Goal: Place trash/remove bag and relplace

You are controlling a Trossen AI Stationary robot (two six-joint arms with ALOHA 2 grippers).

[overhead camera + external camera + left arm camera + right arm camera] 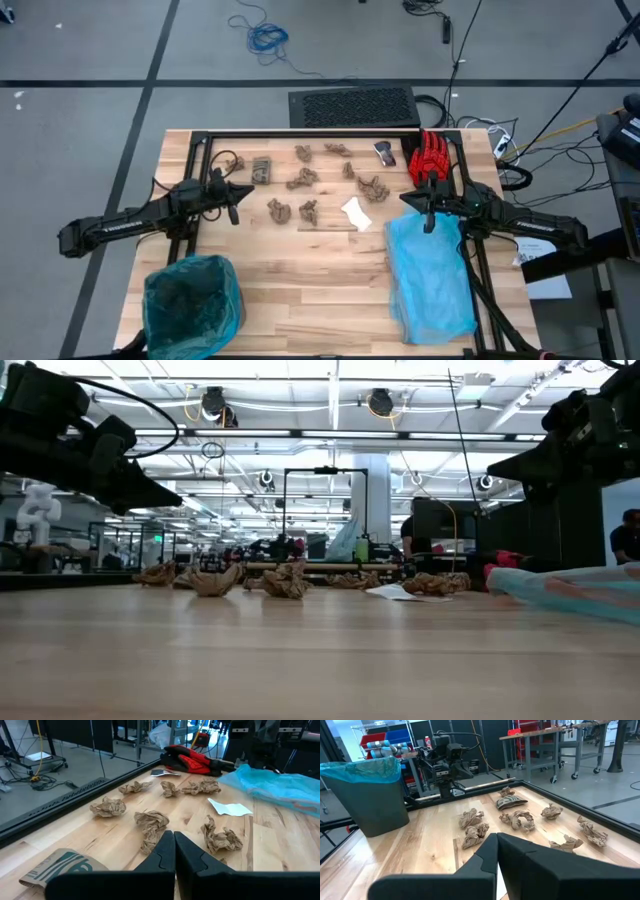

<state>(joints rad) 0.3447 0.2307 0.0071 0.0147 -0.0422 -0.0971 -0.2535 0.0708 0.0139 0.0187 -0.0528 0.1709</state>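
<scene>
A: What sits at the left end of the counter?
B: At the near left corner, a bin lined with the teal-green bag. Just behind it the left gripper hovers above the wood, its fingers pressed together on nothing.

A: And the trash?
B: The crumpled brown paper scraps are scattered across the far half of the counter, from near the left gripper toward the right. A flattened printed paper piece lies among them by the far edge, a white scrap lies near the middle, and a small dark silvery piece lies close to the far edge.

A: The right side?
B: A red glove lies by the far right corner. The right gripper hangs just in front of it, fingers closed and empty, over the far end of a pale sky-blue plastic bag spread along the right edge.
</scene>
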